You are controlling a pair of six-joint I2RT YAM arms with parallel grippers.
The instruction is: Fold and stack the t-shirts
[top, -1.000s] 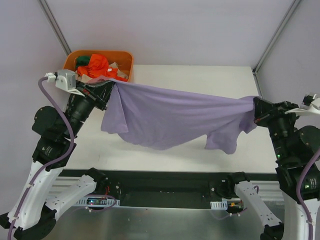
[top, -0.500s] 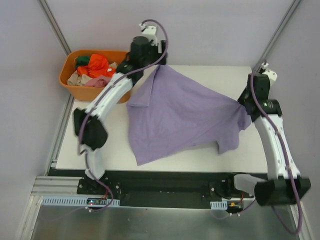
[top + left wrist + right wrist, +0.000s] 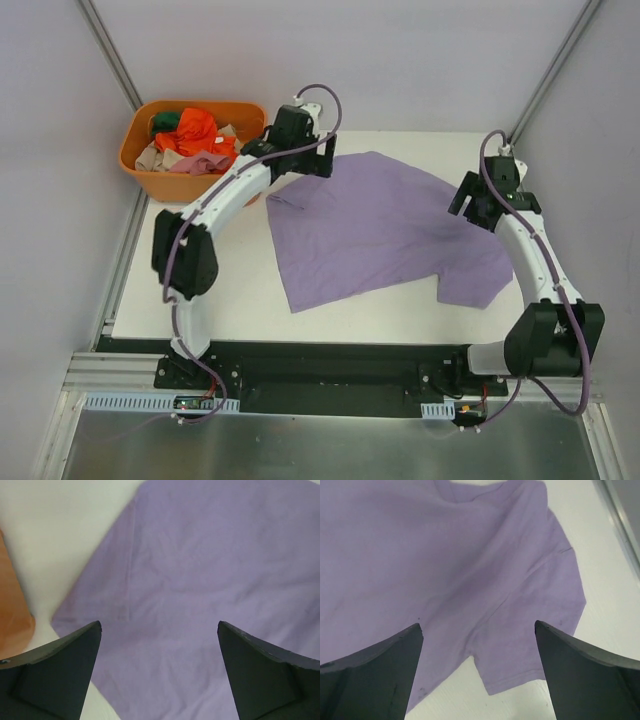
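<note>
The purple t-shirt (image 3: pixel 380 225) is lying spread out and mostly flat on the white surface (image 3: pixel 220 290), directly beneath both of our pincers. We are holding our left pincer (image 3: pixel 159 625) above the shirt's far-left corner, its fingers spread wide apart and gripping nothing. The cloth's edge is running just to the left of it, with bare surface beyond. We are holding our right pincer (image 3: pixel 478 624) over the shirt's right side, likewise wide open and empty. A short sleeve (image 3: pixel 530 655) is lying just on the near side of it, with soft creases running across it. Left of our left pincer, an orange basket (image 3: pixel 150 180) is sitting by the surface's far corner, holding a heap of red, green and pink clothes (image 3: pixel 190 130).
</note>
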